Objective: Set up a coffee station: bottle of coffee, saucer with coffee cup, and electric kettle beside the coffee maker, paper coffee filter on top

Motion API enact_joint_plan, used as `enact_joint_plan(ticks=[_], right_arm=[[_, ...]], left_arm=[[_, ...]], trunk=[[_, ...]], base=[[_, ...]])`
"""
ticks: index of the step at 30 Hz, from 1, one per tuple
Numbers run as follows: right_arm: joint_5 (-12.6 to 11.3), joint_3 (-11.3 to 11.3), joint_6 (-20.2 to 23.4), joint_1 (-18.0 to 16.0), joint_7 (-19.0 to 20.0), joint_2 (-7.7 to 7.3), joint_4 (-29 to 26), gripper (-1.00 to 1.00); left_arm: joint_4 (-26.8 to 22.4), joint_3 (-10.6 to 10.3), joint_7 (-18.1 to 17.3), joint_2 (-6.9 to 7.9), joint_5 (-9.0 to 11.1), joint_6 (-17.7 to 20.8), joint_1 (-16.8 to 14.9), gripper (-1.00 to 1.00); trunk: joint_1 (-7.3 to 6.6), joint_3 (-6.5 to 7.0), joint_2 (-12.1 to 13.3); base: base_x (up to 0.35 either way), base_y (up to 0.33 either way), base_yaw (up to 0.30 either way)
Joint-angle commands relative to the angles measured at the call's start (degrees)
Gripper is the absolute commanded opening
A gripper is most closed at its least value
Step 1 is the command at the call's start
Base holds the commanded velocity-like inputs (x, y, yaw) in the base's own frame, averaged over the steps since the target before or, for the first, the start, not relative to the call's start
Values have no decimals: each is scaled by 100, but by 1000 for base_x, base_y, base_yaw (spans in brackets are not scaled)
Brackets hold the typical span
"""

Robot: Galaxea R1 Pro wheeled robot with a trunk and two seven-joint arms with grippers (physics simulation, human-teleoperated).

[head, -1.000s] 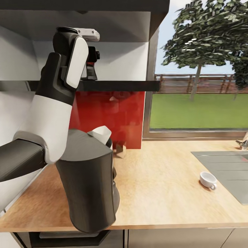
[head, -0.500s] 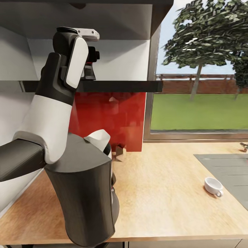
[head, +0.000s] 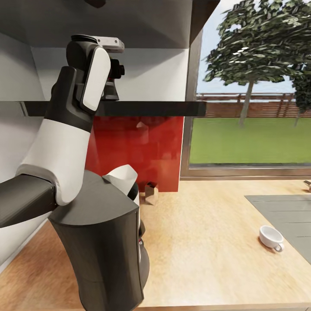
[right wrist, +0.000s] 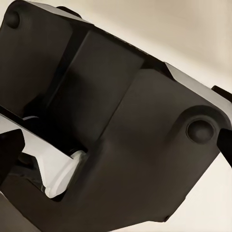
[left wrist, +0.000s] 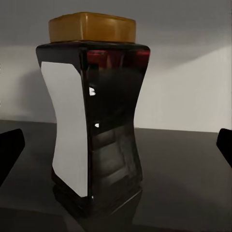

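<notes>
The bottle of coffee (left wrist: pixel 92 116) stands upright on the dark kitchen shelf (head: pixel 151 108); it has a dark waisted body, a white label and an amber lid. My left gripper (left wrist: pixel 116 150) is open, with a fingertip at each side and the bottle a little ahead between them. In the head view the left gripper (head: pixel 113 84) is up at shelf height and hides most of the bottle. The black coffee maker (head: pixel 103 246) stands on the wooden countertop (head: pixel 207 242) with a white paper filter (head: pixel 123 177) on top. A white coffee cup (head: pixel 271 237) lies on the counter at the right. My right gripper (right wrist: pixel 116 147) is open before a dark body.
A red backsplash panel (head: pixel 138 147) sits under the shelf, with a small brown box (head: pixel 151 192) at its foot. A grey sunken sink (head: pixel 289 216) lies at the right. A window (head: pixel 250 108) onto a lawn is behind the counter.
The whole head view has shifted, so the camera moved: the coffee maker looms larger and lower. The left arm keeps its place at the shelf.
</notes>
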Motion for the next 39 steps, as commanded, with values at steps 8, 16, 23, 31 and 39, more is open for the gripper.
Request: enact_joint_plan(ticks=[8,16,23,31,39], right_arm=[[-47,49,-28,-4,22,1,10,100],[-47,49,-28,-3,21,1,10,100],[-47,49,-28,-3,21,1,10,100],[-47,49,-28,-3,21,1,10,100],[-47,49,-28,-3,21,1,10,100]], left_arm=[[-4,-7,47,103,62,10,-7,100],[-13,-14,41,177,68,10,-7,100],[-9,-14,41,184,68,10,-7,100],[-7,-14,41,189,68,10,-7,100],[8,-14,41,190,66,10,-7,100]], trunk=[[1,-9,-7],[1,-9,-7],[1,-9,-7],[1,-9,-7],[1,-9,-7]], base=[[4,0,0],[32,13,0],[22,6,0],[58,0,0],[79,0,0]])
